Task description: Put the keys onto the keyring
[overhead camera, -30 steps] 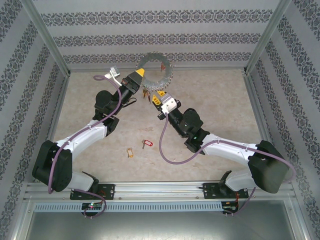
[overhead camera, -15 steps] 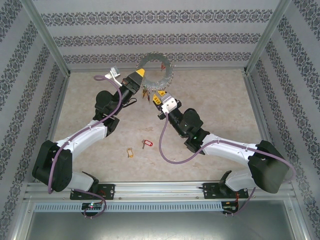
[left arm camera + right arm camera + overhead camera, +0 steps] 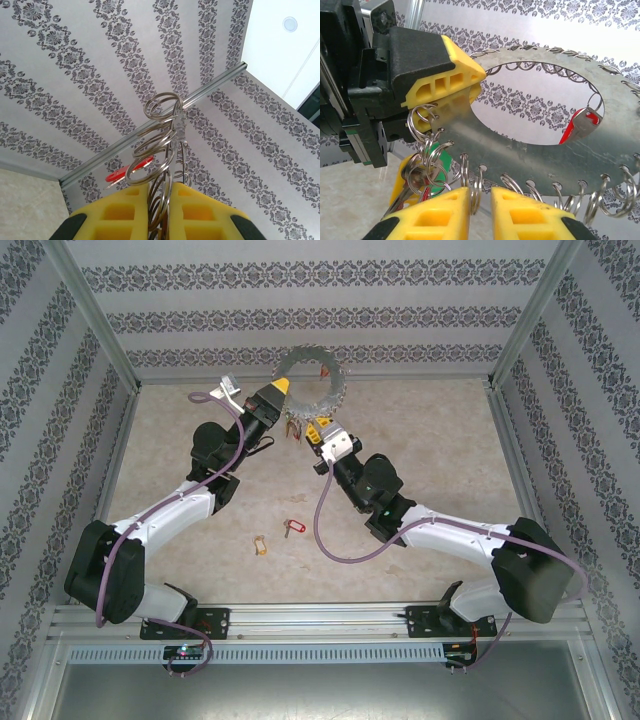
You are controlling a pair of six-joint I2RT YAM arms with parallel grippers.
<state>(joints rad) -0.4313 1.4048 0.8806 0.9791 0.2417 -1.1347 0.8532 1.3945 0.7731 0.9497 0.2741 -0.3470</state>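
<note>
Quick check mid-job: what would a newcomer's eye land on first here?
The big metal keyring, fringed with split rings, is clamped aloft by the left gripper, with the right gripper at its lower rim. The red-tagged key and tan-tagged key lie loose on the table.

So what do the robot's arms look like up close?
The left arm and right arm have white tubes joined by chunky black joints. Each ends in bright yellow, blocky jaws with hollow cut-outs. A purple cable loops loosely along each arm.
</note>
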